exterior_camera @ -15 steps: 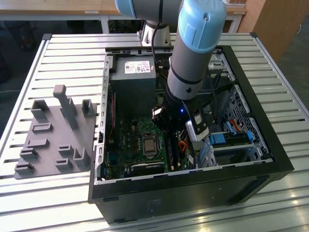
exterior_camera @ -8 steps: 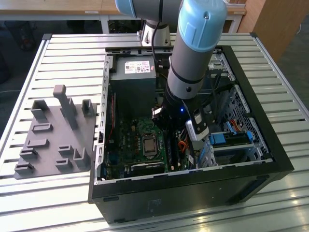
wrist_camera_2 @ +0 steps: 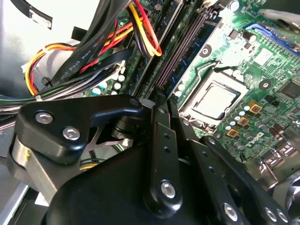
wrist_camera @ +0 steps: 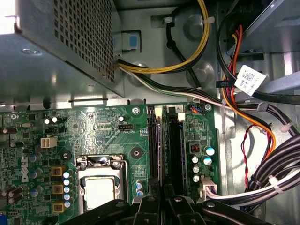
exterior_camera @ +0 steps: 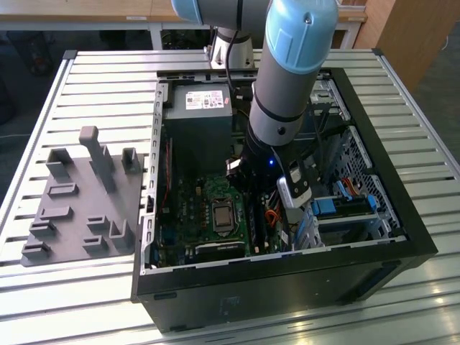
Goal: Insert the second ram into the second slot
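The gripper (wrist_camera_2: 161, 101) sits low over the memory slots (wrist_camera: 164, 140), its fingers (wrist_camera_2: 161, 154) drawn close together; whether they pinch the second ram I cannot tell. A thin module stands in the slot second from the CPU socket (wrist_camera: 101, 183), probably being pressed home.

Arm (exterior_camera: 287, 79) reaching into open computer case (exterior_camera: 374, 237).
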